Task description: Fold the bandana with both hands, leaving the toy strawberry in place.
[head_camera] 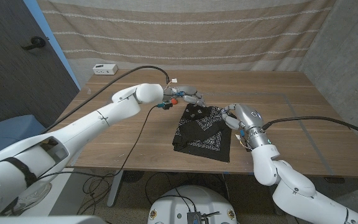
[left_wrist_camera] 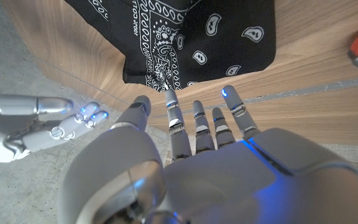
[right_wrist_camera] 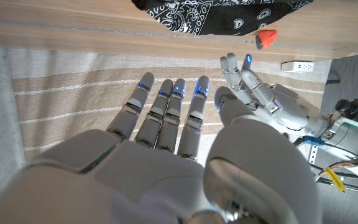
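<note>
Bandana (head_camera: 202,129) lies mid-table in head view, black, partly folded; left hand (head_camera: 190,97) at its far corner, right hand (head_camera: 234,118) at right edge. Left wrist view: fingers (left_wrist_camera: 199,122) spread, empty. Right wrist view: fingers (right_wrist_camera: 166,112) spread, empty; toy strawberry (right_wrist_camera: 266,38) just beside cloth. You should pinch corners together, steering clear of strawberry.
</note>
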